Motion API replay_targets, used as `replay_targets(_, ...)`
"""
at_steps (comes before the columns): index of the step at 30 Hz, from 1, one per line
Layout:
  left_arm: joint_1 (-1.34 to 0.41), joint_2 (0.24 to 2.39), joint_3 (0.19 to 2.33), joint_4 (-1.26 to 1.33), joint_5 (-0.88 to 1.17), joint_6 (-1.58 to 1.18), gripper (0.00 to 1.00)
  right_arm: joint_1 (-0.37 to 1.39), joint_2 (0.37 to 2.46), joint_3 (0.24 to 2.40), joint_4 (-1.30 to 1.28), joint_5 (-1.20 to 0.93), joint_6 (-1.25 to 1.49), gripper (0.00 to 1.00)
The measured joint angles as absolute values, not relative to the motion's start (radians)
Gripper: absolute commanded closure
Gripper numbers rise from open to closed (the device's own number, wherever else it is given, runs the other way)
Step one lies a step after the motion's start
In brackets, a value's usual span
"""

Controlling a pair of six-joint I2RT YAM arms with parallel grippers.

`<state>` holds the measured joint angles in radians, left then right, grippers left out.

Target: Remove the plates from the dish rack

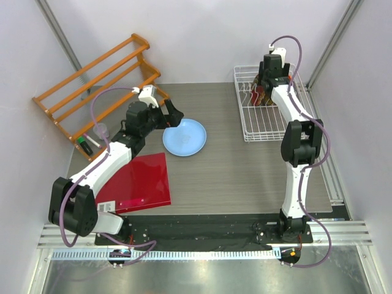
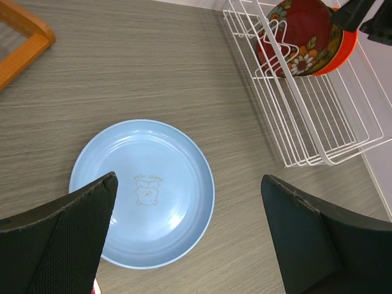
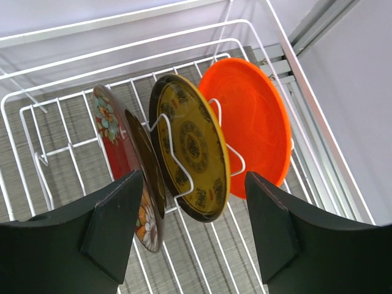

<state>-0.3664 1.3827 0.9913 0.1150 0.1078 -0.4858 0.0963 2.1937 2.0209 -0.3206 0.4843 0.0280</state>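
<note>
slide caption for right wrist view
Right gripper open above red plate, yellow plate, orange plate upright in the dish rack

A grey wood-grain bench [image 1: 245,177] fills the middle, closed in by plain white walls [image 1: 202,37] behind it and on both sides. An orange wooden slatted rack [image 1: 92,86] stands at its far left corner. A ribbed metal rail [image 1: 202,233] runs along its near edge, a dull steel sheet [image 1: 196,275] nearer still. The light is even.

From above, right arm [image 1: 293,107] covers the plates [image 1: 254,96] — patterns too small to tell
</note>
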Motion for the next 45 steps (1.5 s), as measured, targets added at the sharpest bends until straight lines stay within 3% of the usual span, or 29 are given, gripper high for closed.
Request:
replay_targets(6,-0.366,1.388,0.991,0.123,0.126,-0.487,0.01,0.096,2.226,2.050,-0.336,0.469,0.022,0.32)
replay_targets(17,-0.366,1.426,0.991,0.140,0.133,-0.490,0.01,0.096,2.263,2.060,-0.361,0.437,0.016,0.56)
replay_targets(20,-0.366,1.436,0.991,0.141,0.133,-0.490,0.01,0.096,2.280,2.065,-0.369,0.420,0.014,0.70)
replay_targets(22,-0.366,1.439,0.991,0.142,0.132,-0.490,0.01,0.096,2.294,2.077,-0.372,0.403,0.015,0.71)
replay_targets(25,-0.366,1.442,0.991,0.144,0.132,-0.490,0.01,0.096,2.310,2.098,-0.379,0.390,0.009,0.99)
replay_targets(37,-0.366,1.464,0.991,0.146,0.125,-0.490,0.01,0.103,2.313,2.125,-0.418,0.394,-0.004,0.99)
replay_targets(45,-0.366,1.464,0.991,0.140,0.096,-0.487,0.00,0.170,2.293,2.089,-0.374,0.561,-0.088,0.99)
